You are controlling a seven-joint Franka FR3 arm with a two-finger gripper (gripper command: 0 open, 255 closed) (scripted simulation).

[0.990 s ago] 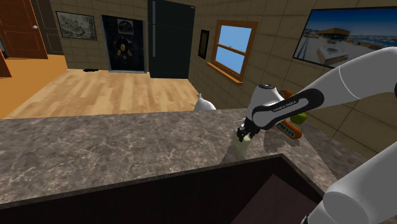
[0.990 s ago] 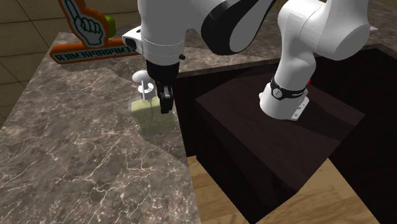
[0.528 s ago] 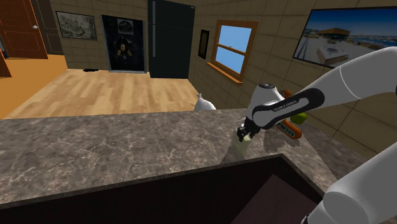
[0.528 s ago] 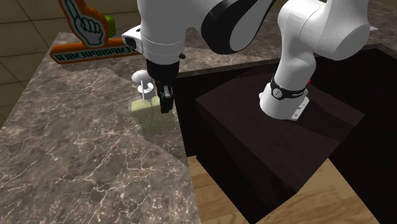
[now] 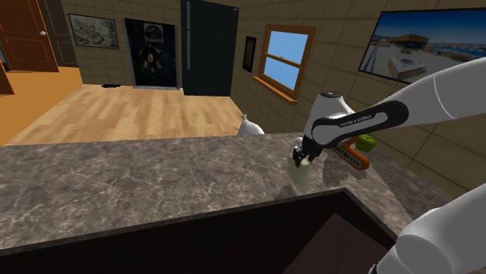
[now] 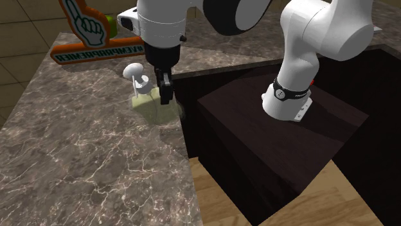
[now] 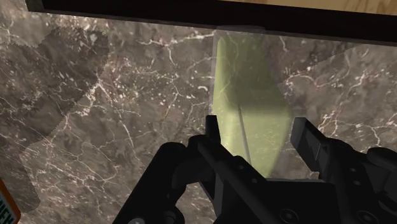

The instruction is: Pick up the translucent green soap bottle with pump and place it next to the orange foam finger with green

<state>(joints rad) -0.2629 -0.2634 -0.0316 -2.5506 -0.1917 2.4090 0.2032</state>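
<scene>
The black gripper [image 6: 157, 90] points down over the counter with its two fingers [image 7: 213, 130] set moderately apart and clamped on the soap bottle [image 6: 151, 106], one finger pressed to each side of the pale, see-through green body just under the neck. The wrist view shows the bottle [image 7: 249, 83] running out from between the fingers toward the counter's dark edge. Its white pump [image 6: 133, 69] sticks out past the gripper toward the second exterior view's left. Whether the bottle's base rests on the stone or hangs just above it cannot be told. In the shoulder view the gripper [image 5: 302, 158] and bottle [image 5: 301, 169] sit near the counter's edge closest to the stand. The foam finger [image 6: 87, 29], orange-rimmed with a green patch and lettering along its base, stands upright near the bottle, with bare stone between them. The countertop [image 5: 140, 179] is brown marble with pale veins. The arm's dark box stand [image 6: 257, 128] is set apart from it. Beyond the counter the room has a wooden floor [image 5: 117, 109], a tall black cabinet [image 5: 209, 47], a wood-framed window [image 5: 284, 58], a brown door [image 5: 27, 35] and a wide framed picture [image 5: 424, 43] on the tiled wall.
</scene>
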